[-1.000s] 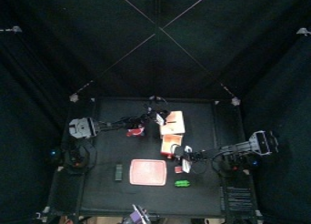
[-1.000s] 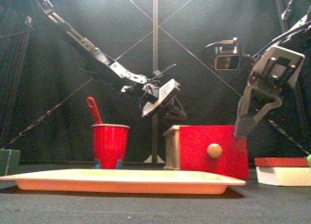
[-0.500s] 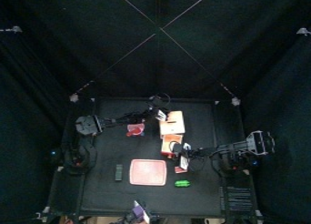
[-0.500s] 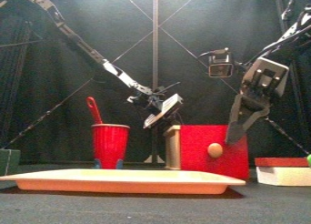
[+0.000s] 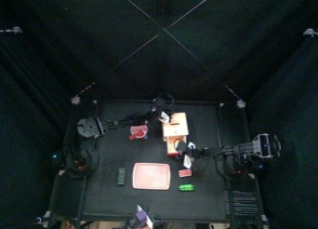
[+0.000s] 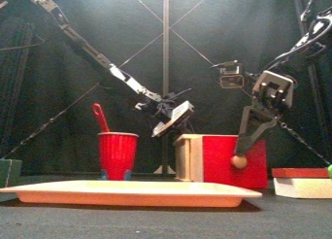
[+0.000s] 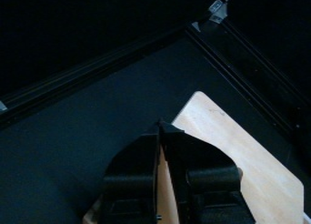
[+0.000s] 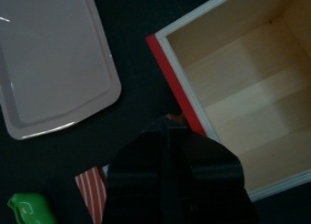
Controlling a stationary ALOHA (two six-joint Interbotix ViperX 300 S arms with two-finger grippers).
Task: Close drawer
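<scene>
Right wrist view shows the drawer [image 8: 249,91] pulled open at upper right, its red front against the right gripper [image 8: 174,127], whose fingers look closed beside the knob. An off-line push could jam the tray. Left gripper [image 7: 159,173]: fingers closed at the cabinet's edge.

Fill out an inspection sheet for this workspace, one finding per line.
Surface: black table, small, lit from above.
Job's things: drawer open, red front with round knob, tray empty.
Clutter: pink tray at the front; red cup holding a red utensil; green item beside the tray.
Grippers: left gripper over the cabinet's pale top, closed at its edge; right gripper at the drawer's red front.
Cables: nothing seen loose on the table.
Surroundings: black curtains all round.
</scene>
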